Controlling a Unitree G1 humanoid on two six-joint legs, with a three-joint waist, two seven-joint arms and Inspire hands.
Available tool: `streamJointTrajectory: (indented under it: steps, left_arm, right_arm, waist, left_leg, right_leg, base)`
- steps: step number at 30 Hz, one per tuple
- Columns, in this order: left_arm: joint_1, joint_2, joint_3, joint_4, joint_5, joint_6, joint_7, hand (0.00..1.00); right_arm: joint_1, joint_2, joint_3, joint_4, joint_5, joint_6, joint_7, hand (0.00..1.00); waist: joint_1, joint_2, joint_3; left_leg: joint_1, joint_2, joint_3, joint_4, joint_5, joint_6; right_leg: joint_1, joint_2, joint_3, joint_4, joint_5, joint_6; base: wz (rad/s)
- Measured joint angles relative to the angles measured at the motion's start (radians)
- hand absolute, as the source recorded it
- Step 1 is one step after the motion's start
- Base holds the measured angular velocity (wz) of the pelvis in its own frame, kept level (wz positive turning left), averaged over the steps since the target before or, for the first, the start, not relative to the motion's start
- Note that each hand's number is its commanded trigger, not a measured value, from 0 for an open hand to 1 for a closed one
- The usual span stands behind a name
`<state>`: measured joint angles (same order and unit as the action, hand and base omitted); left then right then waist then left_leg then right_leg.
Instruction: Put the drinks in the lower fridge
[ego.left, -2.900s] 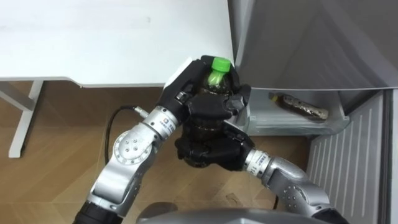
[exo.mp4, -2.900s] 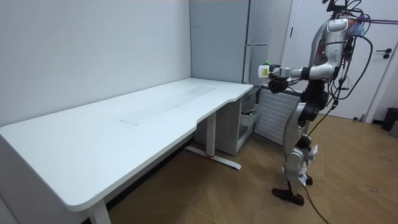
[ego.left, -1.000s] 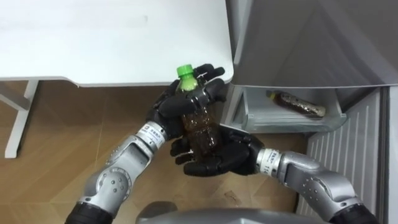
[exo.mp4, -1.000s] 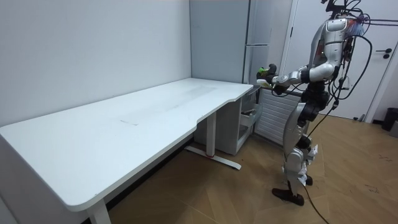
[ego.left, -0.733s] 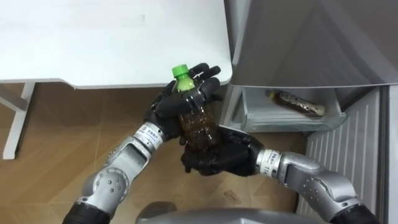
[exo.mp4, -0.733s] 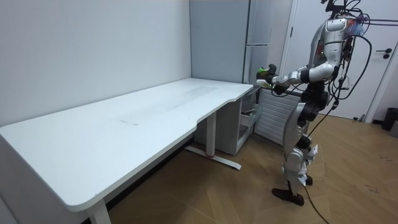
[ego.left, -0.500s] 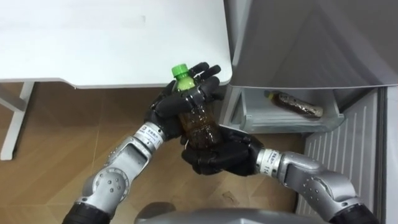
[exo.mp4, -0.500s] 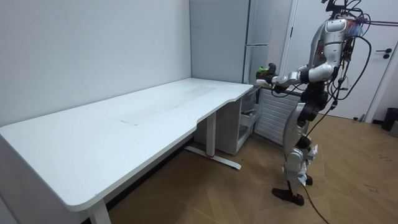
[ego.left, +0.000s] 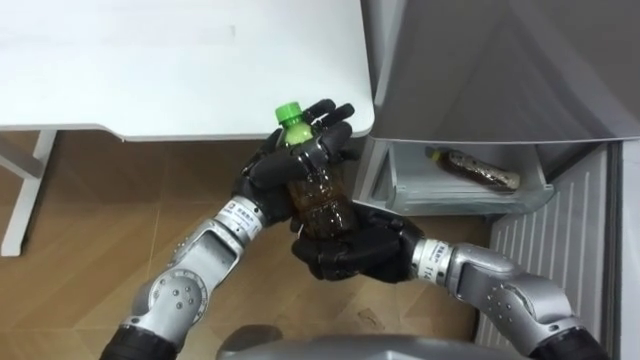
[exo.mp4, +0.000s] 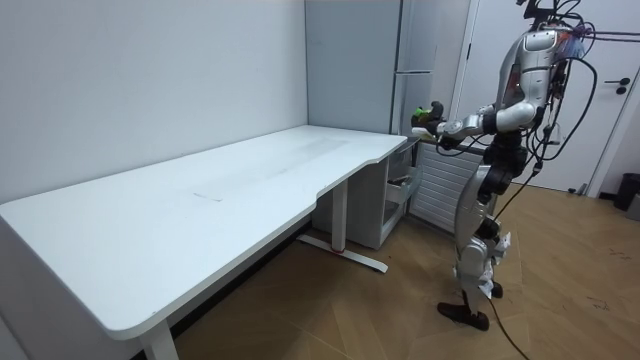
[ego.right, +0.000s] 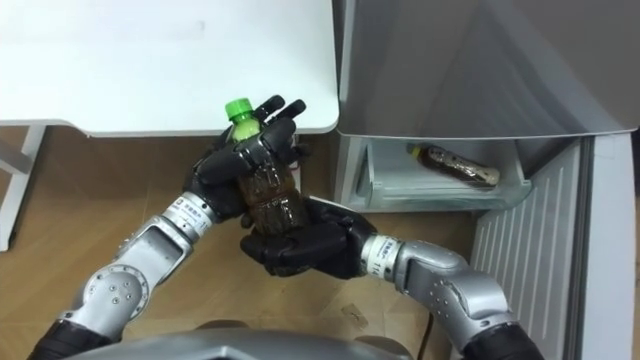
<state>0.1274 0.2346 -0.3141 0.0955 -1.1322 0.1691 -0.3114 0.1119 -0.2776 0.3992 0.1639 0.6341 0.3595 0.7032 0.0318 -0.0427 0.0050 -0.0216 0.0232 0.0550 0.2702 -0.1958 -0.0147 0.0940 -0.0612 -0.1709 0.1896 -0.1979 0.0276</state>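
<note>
Nearest the robot, the right hand is cupped under the base of a bottle of dark drink, its fingers curled round the bottom. The bottle is held upright, slightly tilted, above the wooden floor. Its upper part is wrapped by the curled fingers of the left hand, just below the green cap. The step in hand is judged to be a handover or regrip between the two hands before the bottle is placed.

Beyond and to the right, the open lower compartment of the fridge is seen, with another bottle lying on its side inside. The held bottle is well apart from it. For the next move, one hand would have to let go, and the bottle be carried right and lowered in beside the lying one. The compartment's front rim and the corner of the white table would have to be cleared.
</note>
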Motion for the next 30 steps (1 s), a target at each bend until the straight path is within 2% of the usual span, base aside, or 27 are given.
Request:
streamJointTrajectory:
  steps: [4,7,9,14,16,20,27,30]
  left_arm:
    - [0.0,0.011,0.0,0.0,0.0,0.001,-0.005,0.0]
    - [0.0,0.013,0.0,0.007,0.0,0.008,-0.015,0.03]
    - [0.0,0.013,0.0,0.016,0.0,0.012,-0.028,1.0]
    - [0.006,0.018,0.004,0.025,0.01,0.028,-0.056,1.0]
    - [0.005,0.008,0.012,0.031,0.044,0.038,-0.08,1.0]
    - [0.004,-0.019,0.037,0.044,0.091,0.055,-0.105,1.0]
    - [0.002,-0.023,0.05,0.047,0.105,0.072,-0.112,1.0]
    - [0.002,-0.027,0.055,0.047,0.123,0.073,-0.119,1.0]
  right_arm:
    - [0.0,-0.001,0.0,-0.001,0.0,0.001,0.0,1.0]
    - [0.008,-0.002,-0.001,-0.003,0.0,0.002,0.002,1.0]
    - [0.018,-0.001,-0.004,-0.01,-0.007,0.002,-0.001,1.0]
    - [0.042,0.001,-0.014,-0.022,-0.024,0.002,0.001,1.0]
    - [0.055,0.004,-0.032,-0.025,-0.04,0.002,0.014,1.0]
    - [0.07,0.012,-0.043,-0.026,-0.046,0.002,0.013,1.0]
    - [0.077,0.022,-0.047,-0.028,-0.047,0.012,0.008,1.0]
    - [0.083,0.027,-0.05,-0.029,-0.047,0.012,0.004,1.0]
  waist:
    - [0.0,0.012,0.0071]
    - [0.0,0.015,0.0056]
    - [0.001,0.014,0.0051]
    - [0.003,0.007,0.0005]
    - [0.005,-0.001,-0.0033]
    - [0.003,-0.007,-0.0055]
    - [0.001,-0.008,-0.0059]
    - [0.002,-0.012,-0.0087]
  left_leg:
    - [0.01,0.0,0.0,-0.004,-0.001,0.0]
    - [0.018,0.0,-0.001,-0.016,-0.001,0.0]
    - [0.019,0.0,-0.001,-0.016,-0.001,0.0]
    - [0.028,0.0,0.001,-0.014,-0.001,0.001]
    - [0.039,0.0,0.0,-0.015,-0.001,0.0]
    - [0.053,-0.001,-0.001,-0.015,-0.001,0.0]
    - [0.064,-0.001,-0.001,-0.015,-0.001,0.0]
    - [0.071,-0.001,0.0,-0.017,-0.001,0.0]
  right_leg:
    - [0.007,0.0,0.0,0.001,0.0,0.0]
    - [0.013,0.0,-0.001,0.002,0.0,0.0]
    - [0.013,0.0,-0.001,0.002,0.0,0.0]
    - [0.018,0.0,0.001,0.0,0.0,0.0]
    - [0.028,0.0,0.0,-0.004,0.0,0.0]
    - [0.046,0.0,-0.002,-0.005,0.0,0.0]
    - [0.053,0.0,-0.001,-0.005,0.0,0.0]
    - [0.063,0.002,0.005,-0.022,-0.001,0.001]
  base:
    - [0.0]
    - [0.0]
    - [0.0]
    - [0.0]
    - [0.0]
    - [0.0]
    - [0.0]
    - [0.0]
